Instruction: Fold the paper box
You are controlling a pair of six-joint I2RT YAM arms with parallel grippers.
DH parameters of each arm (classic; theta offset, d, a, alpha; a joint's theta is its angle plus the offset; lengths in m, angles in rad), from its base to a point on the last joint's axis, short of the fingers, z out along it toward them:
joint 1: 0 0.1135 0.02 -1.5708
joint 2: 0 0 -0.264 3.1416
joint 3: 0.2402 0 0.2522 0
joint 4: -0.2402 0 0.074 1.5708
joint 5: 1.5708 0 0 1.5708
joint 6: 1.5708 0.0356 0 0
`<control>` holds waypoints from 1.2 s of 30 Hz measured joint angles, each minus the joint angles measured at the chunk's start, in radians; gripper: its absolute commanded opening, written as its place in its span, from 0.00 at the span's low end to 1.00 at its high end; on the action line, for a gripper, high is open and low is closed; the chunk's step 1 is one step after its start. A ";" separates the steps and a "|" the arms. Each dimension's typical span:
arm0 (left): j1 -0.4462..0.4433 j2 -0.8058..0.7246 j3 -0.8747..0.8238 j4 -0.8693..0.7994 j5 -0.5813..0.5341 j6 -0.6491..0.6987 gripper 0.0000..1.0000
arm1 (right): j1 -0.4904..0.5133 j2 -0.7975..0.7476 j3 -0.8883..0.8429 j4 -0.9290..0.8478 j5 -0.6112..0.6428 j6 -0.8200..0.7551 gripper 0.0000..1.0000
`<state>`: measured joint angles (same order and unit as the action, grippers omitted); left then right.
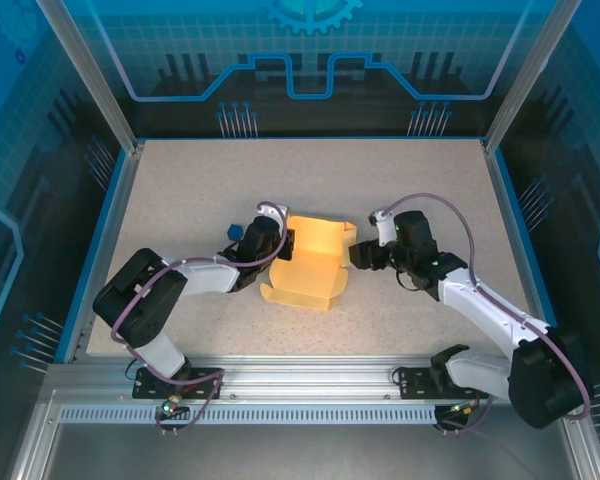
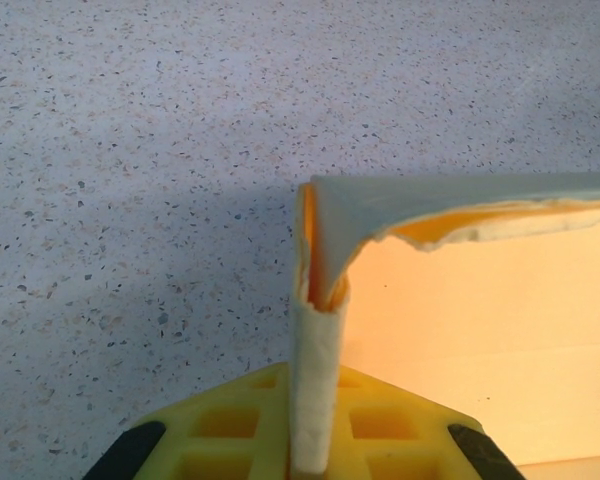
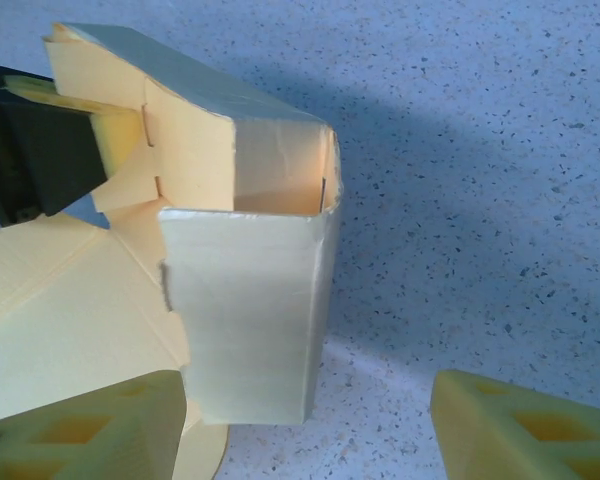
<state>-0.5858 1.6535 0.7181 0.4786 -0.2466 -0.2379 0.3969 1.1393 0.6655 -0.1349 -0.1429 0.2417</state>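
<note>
While the left gripper [image 2: 315, 440] was clamped on one raised wall of the paper box [image 1: 315, 262], the right gripper [image 3: 305, 415] had its jaws apart, a folded corner between them; with flaps lying flat, folding looked roughly half done.

I am working in a robot lab, inside a small test booth. The left arm [image 1: 145, 300] and the right arm [image 1: 490, 310] that I drive are bolted to a metal rail [image 1: 310, 375] at the near side of a speckled table [image 1: 430, 180] with a blue rim [image 1: 102, 240]. Metal posts [image 1: 87, 70] hold see-through walls [image 1: 380, 50] around it, with a blue gear [image 1: 313, 12] drawn on the back one.
</note>
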 measured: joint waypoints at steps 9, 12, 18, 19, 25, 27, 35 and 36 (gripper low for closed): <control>0.000 -0.014 0.000 -0.003 0.000 0.000 0.12 | -0.048 0.001 -0.040 0.015 -0.079 -0.002 0.64; 0.000 -0.014 0.000 -0.003 0.000 0.000 0.12 | -0.049 0.042 -0.040 0.048 -0.107 -0.003 0.62; 0.000 -0.014 0.000 -0.003 0.000 0.000 0.12 | -0.049 0.113 -0.040 0.120 -0.154 0.001 0.59; 0.000 -0.014 0.000 -0.003 0.000 0.000 0.12 | -0.049 0.122 -0.040 0.128 -0.157 0.002 0.58; 0.000 -0.014 0.000 -0.003 0.000 0.000 0.12 | -0.040 0.175 -0.037 0.175 -0.180 0.006 0.56; 0.000 -0.014 0.000 -0.003 0.000 0.000 0.12 | -0.034 0.182 -0.034 0.187 -0.183 0.009 0.56; 0.000 -0.015 0.000 -0.003 0.000 0.000 0.12 | 0.000 0.213 -0.002 0.210 -0.171 0.024 0.56; 0.000 -0.015 0.000 -0.003 0.000 0.000 0.12 | 0.006 0.219 0.005 0.207 -0.156 0.028 0.56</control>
<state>-0.5858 1.6386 0.7181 0.4751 -0.2470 -0.2379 0.4026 1.3586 0.6708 0.0719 -0.2989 0.2695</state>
